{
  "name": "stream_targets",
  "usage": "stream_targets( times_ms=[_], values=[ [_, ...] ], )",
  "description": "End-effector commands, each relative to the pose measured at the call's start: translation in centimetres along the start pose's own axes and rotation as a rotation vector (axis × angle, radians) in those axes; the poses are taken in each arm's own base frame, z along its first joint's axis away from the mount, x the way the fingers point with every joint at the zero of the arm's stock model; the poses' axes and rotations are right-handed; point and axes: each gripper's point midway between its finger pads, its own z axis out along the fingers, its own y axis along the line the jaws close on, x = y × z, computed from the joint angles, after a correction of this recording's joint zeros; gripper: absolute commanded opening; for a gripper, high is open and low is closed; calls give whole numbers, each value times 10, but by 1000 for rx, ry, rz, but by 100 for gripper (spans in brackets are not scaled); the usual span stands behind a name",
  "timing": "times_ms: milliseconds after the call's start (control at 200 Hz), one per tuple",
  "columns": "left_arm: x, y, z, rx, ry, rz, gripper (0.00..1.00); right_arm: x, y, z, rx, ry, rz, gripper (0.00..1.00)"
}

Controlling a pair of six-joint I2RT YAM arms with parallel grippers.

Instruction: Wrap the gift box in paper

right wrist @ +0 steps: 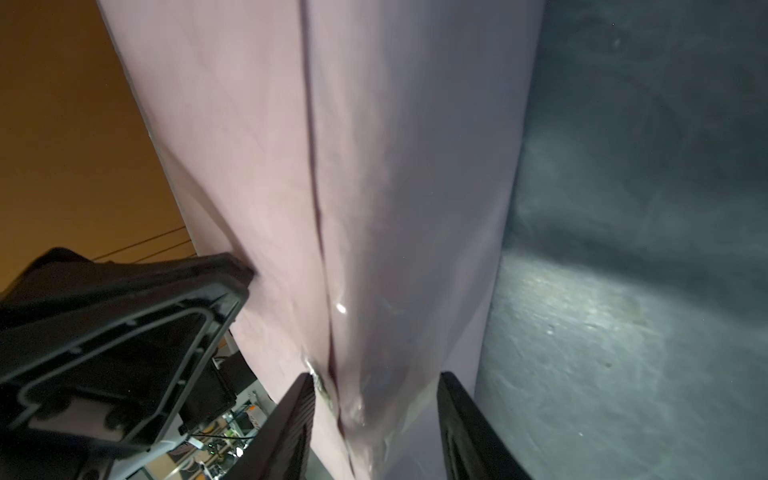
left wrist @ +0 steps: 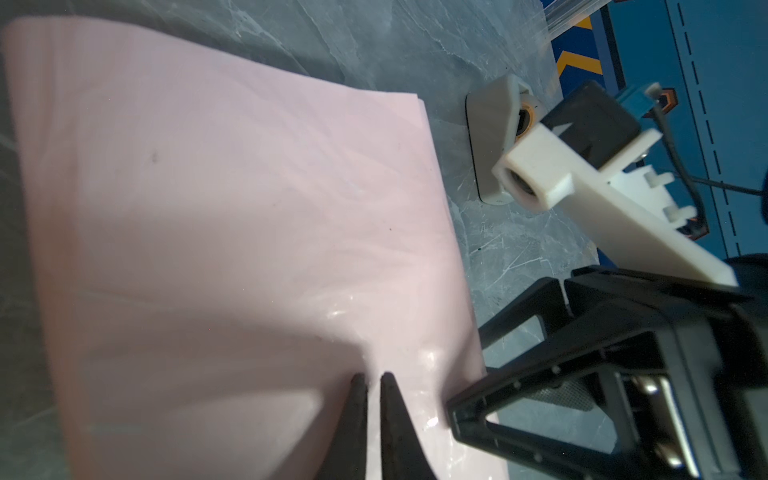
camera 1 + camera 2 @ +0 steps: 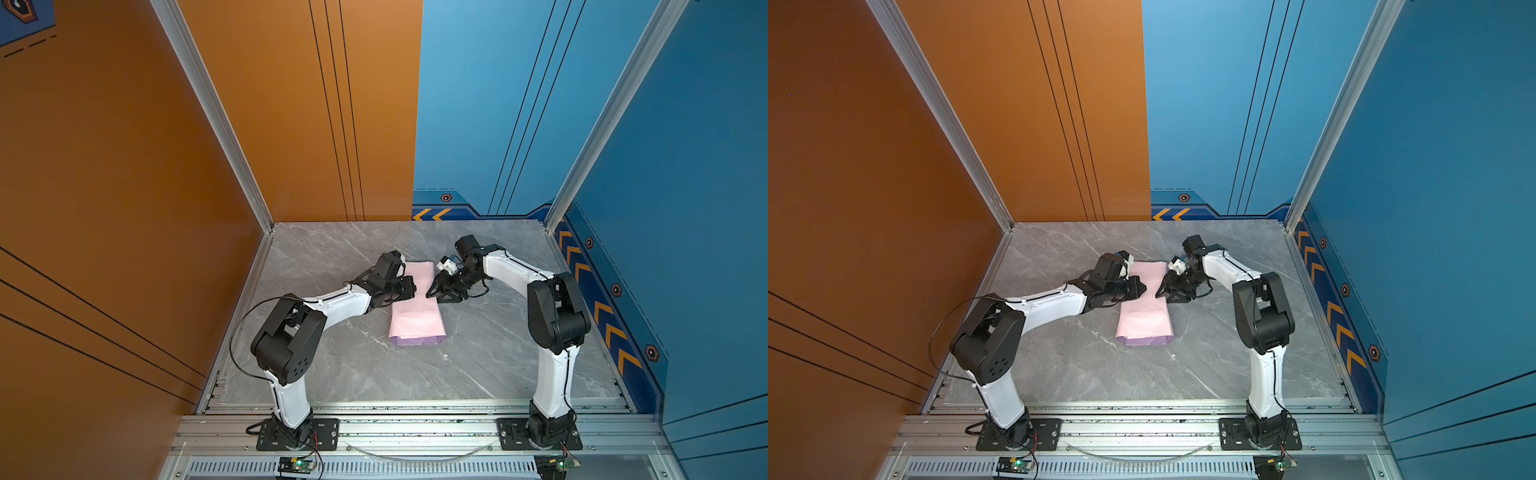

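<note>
Pink paper (image 3: 417, 316) lies on the desk (image 3: 332, 365); left pincer (image 2: 373, 376), closed to a slit, touches it; right pincer (image 1: 376, 376) stands half wide over it; its beige camera housing (image 2: 490, 137) beside, partly hidden.

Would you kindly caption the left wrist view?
Shut left gripper at the pink paper, right gripper alongside, its camera housing beyond.

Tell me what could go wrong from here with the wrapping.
1. The shut left claw presses on the paper; sliding might wrinkle or tear it.
2. The right claw stands open astride the seam; the overlap could spring apart.
3. Both claws sit close together and may collide.
</note>
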Motion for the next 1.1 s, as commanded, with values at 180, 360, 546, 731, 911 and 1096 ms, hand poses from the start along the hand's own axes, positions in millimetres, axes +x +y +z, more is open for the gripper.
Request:
stream_targets(
  times_ms=[180, 360, 546, 731, 911, 1096],
  values=[
    [34, 29, 5, -100, 91, -13, 11, 7, -7, 7, 35, -5, 16, 35],
    [22, 17, 1, -78, 69, -4, 13, 1, -1, -11, 44, -63, -9, 52],
    [-9, -13, -26, -33, 3, 28, 28, -4, 7, -46, 64, -156, -34, 65],
    [-33, -20, -66, -35, -71, -10, 40, 5, 9, -38, 89, -120, -39, 66],
    [-12, 18, -79, -118, -28, -109, 43, 5, 7, -21, 110, -85, -43, 66],
    [16, 37, -55, -108, 28, -168, 40, 2, 8, -6, 94, -63, -42, 65]
  ],
)
